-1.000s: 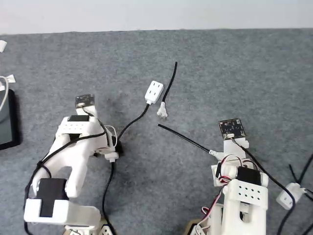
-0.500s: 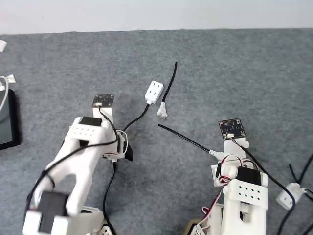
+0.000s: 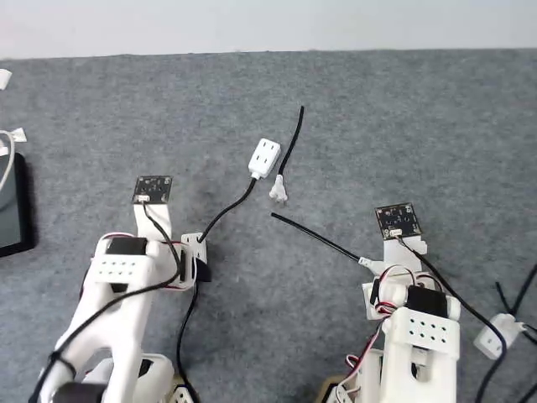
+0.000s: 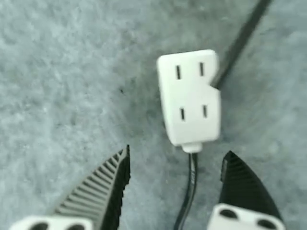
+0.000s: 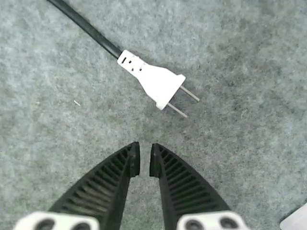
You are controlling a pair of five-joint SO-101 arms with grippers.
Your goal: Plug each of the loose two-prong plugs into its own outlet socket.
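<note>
Left tool stands part open and empty. Its arm, after a swing toward 3 o'clock, has drawn back toward 7, so the outlet ahead is no nearer a grasp. Right tool, almost closed on nothing, has not stirred, with a plug just beyond its tips. From above, a second plug lies at 5 o'clock of the outlet, apart from it. The wrist views give slots and prongs; the other arm leaves its plug in sight from above.
</note>
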